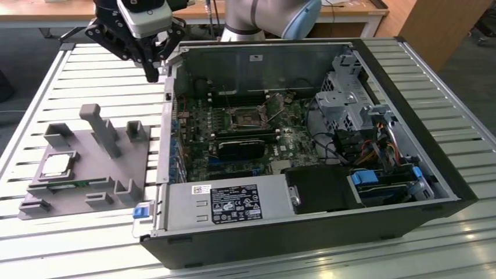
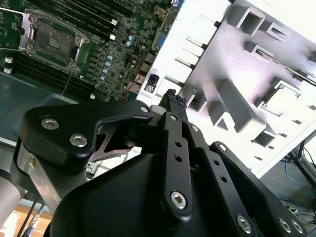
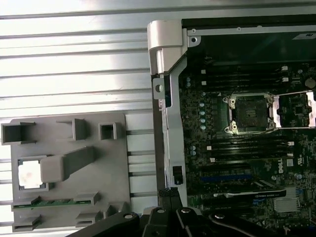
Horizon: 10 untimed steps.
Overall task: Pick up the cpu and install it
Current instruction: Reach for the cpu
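The cpu [image 1: 58,165], a small square chip with a shiny silver top, lies flat in a recess of the grey holder [image 1: 85,174] on the exterior view's left; the first wrist view shows the cpu [image 3: 29,174] as a bright square. The black motherboard socket [image 1: 248,119] sits inside the open computer case, with its metal frame [image 3: 296,109] swung open beside the socket [image 3: 248,114]. My gripper [image 1: 153,72] hangs high over the case's left wall near the back, far from the cpu. Its fingers [image 2: 171,97] are shut with nothing between them.
The black case [image 1: 434,192] lies open on a slatted metal table [image 1: 46,87]. A thin green memory stick [image 3: 54,202] rests along the holder's edge. Upright grey posts [image 1: 101,131] rise from the holder near the cpu. Cables and drive bays [image 1: 372,145] crowd the case's right side.
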### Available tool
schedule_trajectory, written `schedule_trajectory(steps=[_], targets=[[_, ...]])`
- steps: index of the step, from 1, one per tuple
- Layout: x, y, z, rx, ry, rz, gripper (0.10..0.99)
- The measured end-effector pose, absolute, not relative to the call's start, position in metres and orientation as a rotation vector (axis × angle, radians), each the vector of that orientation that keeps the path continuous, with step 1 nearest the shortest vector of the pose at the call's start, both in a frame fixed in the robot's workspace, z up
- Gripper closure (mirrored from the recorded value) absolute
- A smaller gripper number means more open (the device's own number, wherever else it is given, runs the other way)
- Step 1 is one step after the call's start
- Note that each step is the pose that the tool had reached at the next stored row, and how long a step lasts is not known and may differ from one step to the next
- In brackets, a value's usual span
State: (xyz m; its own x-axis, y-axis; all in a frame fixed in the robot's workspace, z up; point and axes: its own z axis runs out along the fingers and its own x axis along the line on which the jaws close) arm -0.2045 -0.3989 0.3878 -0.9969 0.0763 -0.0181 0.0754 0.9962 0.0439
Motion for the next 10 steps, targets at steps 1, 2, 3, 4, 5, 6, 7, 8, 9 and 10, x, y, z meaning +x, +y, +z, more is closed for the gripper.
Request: schedule_trajectory(steps=[1,2,3,4,5,6,7,8,9,10], targets=[[-0.2054,-0.3989,0.3878,0.119,3.119,0.067,0.98],[-0.2063,-0.3989,0.3877,0.118,3.119,0.067,0.98],[-0.2072,-0.3989,0.3877,0.118,3.119,0.067,0.98],[-0.2081,-0.3989,0.3876,0.118,3.119,0.067,0.98],[-0.2088,-0.3989,0.3875,0.118,3.119,0.068,0.98],[-0.2097,-0.3989,0.3875,0.118,3.119,0.067,0.98],[-0.2106,-0.3989,0.3874,0.118,3.119,0.067,0.98],[-0.2115,-0.3989,0.3874,0.118,3.119,0.067,0.98],[-0.2125,-0.3989,0.3873,0.119,3.119,0.067,0.98],[-0.2136,-0.3989,0.3873,0.118,3.119,0.067,0.98]])
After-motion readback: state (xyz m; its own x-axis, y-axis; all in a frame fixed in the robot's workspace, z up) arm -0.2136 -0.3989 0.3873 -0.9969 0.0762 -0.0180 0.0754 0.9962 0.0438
